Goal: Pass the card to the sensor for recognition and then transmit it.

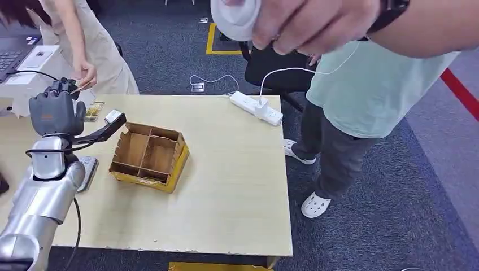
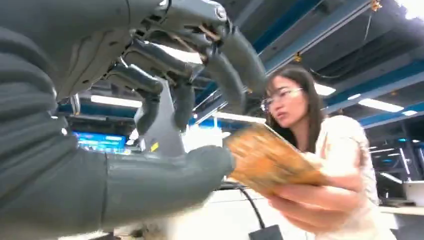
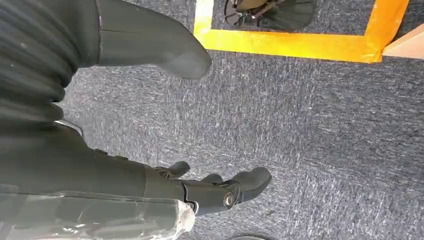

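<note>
My left hand point(image 1: 56, 110) is raised over the table's far left corner, fingers spread. A person point(image 1: 85, 34) stands behind the table and holds a yellowish card point(image 2: 270, 160) between my thumb point(image 2: 200, 170) and my curled fingers point(image 2: 225, 75). The card's edge is at the thumb tip, and a gap shows between card and fingers. The person's own hand point(image 2: 305, 202) grips the card. A small white device point(image 1: 113, 116) lies on the table behind the black arm on my left wrist. A grey flat device point(image 1: 89, 169) lies by my forearm. My right hand point(image 3: 220, 192) hangs over the carpet, holding nothing.
A cardboard box with dividers point(image 1: 149, 155) stands on the wooden table point(image 1: 226, 197). Another card point(image 1: 94, 110) lies near the far edge. A white power strip point(image 1: 255, 106) lies at the far right corner. A second person point(image 1: 361, 84) stands at the right, holding a white object point(image 1: 237, 17) close to the camera.
</note>
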Available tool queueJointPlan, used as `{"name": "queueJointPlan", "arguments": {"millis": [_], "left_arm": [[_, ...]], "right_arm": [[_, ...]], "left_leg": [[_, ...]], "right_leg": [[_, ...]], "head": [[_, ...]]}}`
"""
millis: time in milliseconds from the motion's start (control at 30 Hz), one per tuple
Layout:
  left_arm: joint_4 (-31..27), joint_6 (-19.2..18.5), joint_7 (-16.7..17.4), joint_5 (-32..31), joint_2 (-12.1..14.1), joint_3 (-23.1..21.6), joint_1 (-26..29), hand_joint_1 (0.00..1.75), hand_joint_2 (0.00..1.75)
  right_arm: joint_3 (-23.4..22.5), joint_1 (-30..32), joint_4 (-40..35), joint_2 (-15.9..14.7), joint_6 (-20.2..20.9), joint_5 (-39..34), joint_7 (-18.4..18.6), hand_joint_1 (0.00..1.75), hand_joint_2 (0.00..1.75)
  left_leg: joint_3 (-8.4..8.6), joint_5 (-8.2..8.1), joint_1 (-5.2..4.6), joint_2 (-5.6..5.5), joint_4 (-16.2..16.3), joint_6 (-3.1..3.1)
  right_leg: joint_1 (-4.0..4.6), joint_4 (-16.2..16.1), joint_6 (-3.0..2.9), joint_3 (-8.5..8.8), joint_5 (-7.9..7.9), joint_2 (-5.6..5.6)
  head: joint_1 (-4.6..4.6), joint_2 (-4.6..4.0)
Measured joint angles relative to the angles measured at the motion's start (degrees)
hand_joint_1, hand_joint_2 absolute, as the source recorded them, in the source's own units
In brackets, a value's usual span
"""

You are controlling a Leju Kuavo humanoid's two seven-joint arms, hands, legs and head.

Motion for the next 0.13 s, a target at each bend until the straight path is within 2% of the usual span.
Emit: {"name": "queueJointPlan", "arguments": {"millis": [133], "left_arm": [[0.4,0.0,0.0,0.2,0.4,0.7,0.0,0.00,1.75]], "right_arm": [[-0.2,0.1,0.0,0.0,0.0,0.0,0.0,0.00,1.75]], "left_leg": [[0.00,0.01,0.01,-0.05,0.0,-0.01]], "right_leg": [[0.01,0.0,0.00,0.01,0.00,-0.04]], "head": [[0.04,0.00]]}}
